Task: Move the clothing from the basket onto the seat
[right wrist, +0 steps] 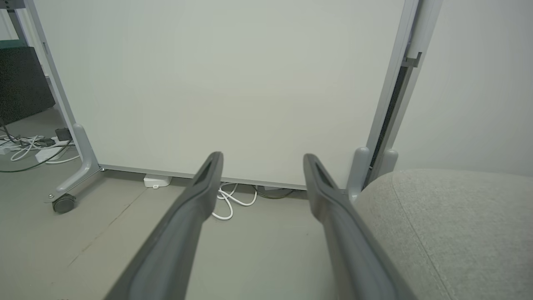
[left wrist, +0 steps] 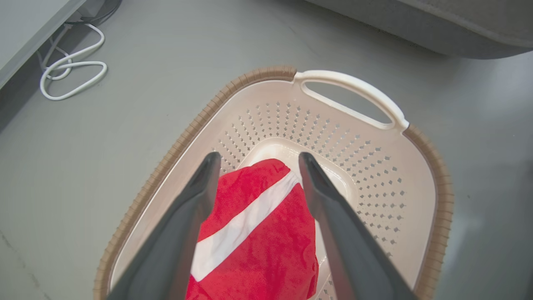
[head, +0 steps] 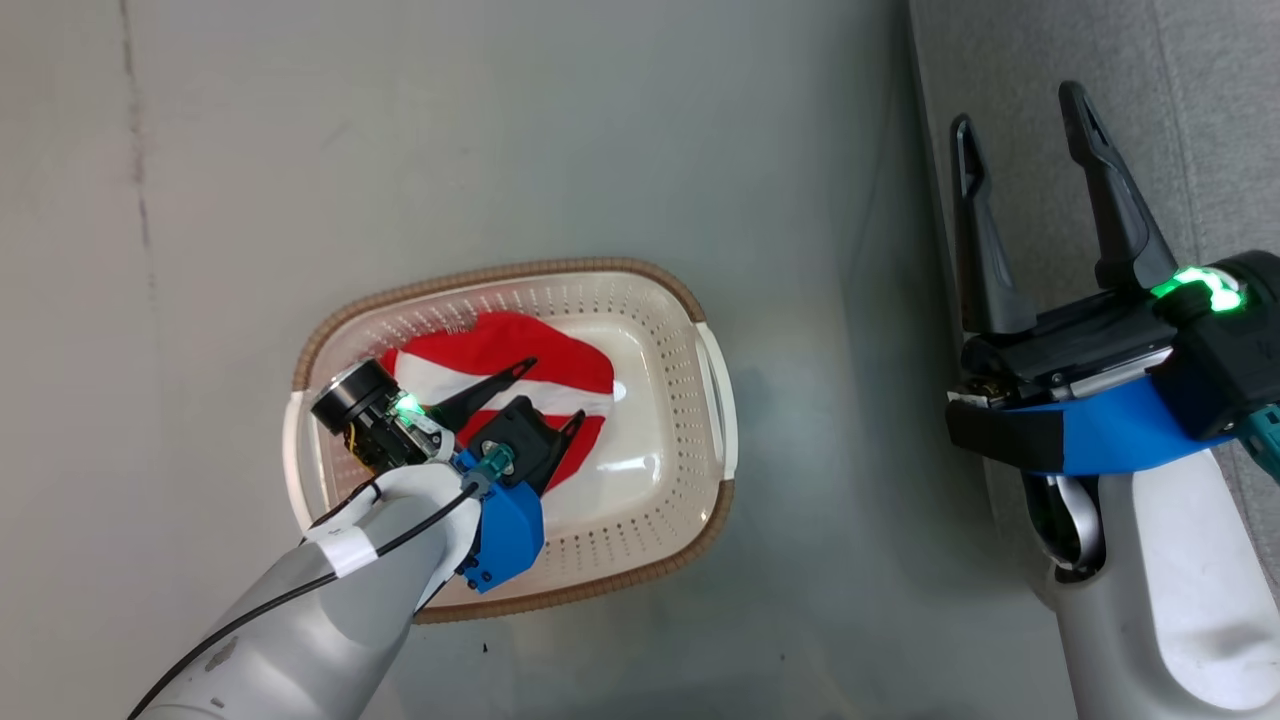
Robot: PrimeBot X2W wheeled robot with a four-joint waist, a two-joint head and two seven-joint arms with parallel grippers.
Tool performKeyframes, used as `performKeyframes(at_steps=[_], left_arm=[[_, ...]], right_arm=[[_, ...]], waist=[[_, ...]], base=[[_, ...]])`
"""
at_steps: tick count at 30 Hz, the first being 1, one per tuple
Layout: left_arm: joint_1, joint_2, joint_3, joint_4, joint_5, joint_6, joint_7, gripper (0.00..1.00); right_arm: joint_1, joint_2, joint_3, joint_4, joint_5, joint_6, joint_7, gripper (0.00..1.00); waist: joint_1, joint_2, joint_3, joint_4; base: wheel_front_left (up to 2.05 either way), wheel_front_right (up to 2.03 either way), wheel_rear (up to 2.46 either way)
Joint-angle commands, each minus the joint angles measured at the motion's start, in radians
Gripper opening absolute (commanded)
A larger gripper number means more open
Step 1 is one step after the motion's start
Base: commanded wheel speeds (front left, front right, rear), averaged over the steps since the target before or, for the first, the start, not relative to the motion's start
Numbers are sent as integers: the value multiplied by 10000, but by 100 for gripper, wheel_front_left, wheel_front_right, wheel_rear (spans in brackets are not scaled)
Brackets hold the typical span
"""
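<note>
Grey floor (head: 500, 130): red white-striped garment (left wrist: 250, 216) in cream perforated basket (head: 590, 268) is being straddled by wide-open left gripper (left wrist: 258, 166); transfer to grey fabric sofa (right wrist: 449, 225) outstanding.

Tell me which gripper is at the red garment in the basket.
The left gripper: its open fingers reach into the basket, either side of the red white-striped garment. The right gripper hangs open and empty by the sofa.

basket (head: 520, 272) on floor (head: 500, 130); clothing (head: 500, 345) in it, toward left side. left gripper (head: 555, 390) over clothing. seat (head: 1200, 120) right of basket, right gripper (head: 1017, 108) by its edge.
</note>
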Motion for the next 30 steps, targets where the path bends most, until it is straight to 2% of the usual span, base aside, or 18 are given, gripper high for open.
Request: performKeyframes(at_steps=[1, 7, 11, 17, 21, 30], left_arm=[[-267, -49, -358, 268, -149, -11, -25, 100], [-859, -251, -1930, 1439, -777, -11, 95, 100], [-1152, -302, -2540, 1843, -1030, -11, 570, 100], [-1357, -188, -2776, 2048, -955, -11, 1174, 100], [-1375, -195, -2793, 1946, -540, -11, 1556, 100], [-1644, -104, -2800, 1855, -354, -12, 1928, 100]], right_arm=[[-209, 1, 4, -87, -88, 5, -3, 100], [-421, -1, -9, -300, -150, 3, -3, 100], [-536, -1, -32, -462, -134, 5, -3, 100], [-598, -1, -131, -703, -140, 3, -3, 100], [-612, -1, -249, -885, -168, 3, -3, 100], [-649, -1, -303, -1290, -72, 3, -3, 100]], waist=[[-2, 0, 398, -105], [-2, 0, 1195, -164], [-2, 0, 1734, -209], [-2, 0, 2407, -300], [-2, 0, 2736, -311], [-2, 0, 3413, -419]], base=[[0, 0, 0], [0, 0, 0], [0, 0, 0], [0, 0, 0], [0, 0, 0], [0, 0, 0]])
